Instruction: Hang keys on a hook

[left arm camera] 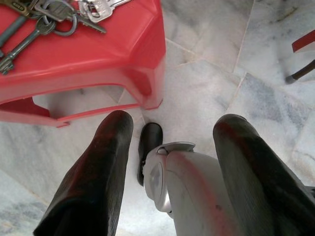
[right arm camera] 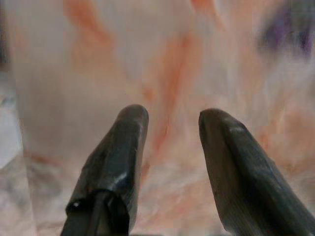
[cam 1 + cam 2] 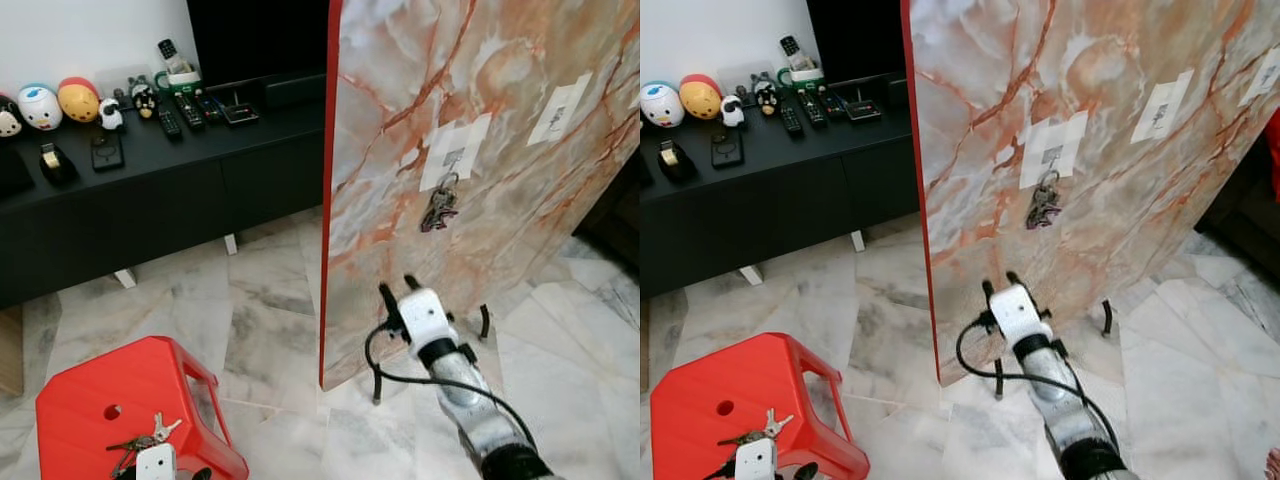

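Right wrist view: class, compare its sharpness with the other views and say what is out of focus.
Right wrist view: the marble-patterned board is soft and blurred, while the open fingers are clearer. Left wrist view: the keys on the red stool are crisp. Eye views: evenly lit and sharp; the hung keys are readable.

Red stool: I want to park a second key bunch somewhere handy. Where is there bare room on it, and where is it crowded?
The red stool is bare across its back and middle, around the round hole. Its front edge is crowded: the keys lie there, with the left gripper beside them. The TV cabinet is cluttered with remotes and toys.
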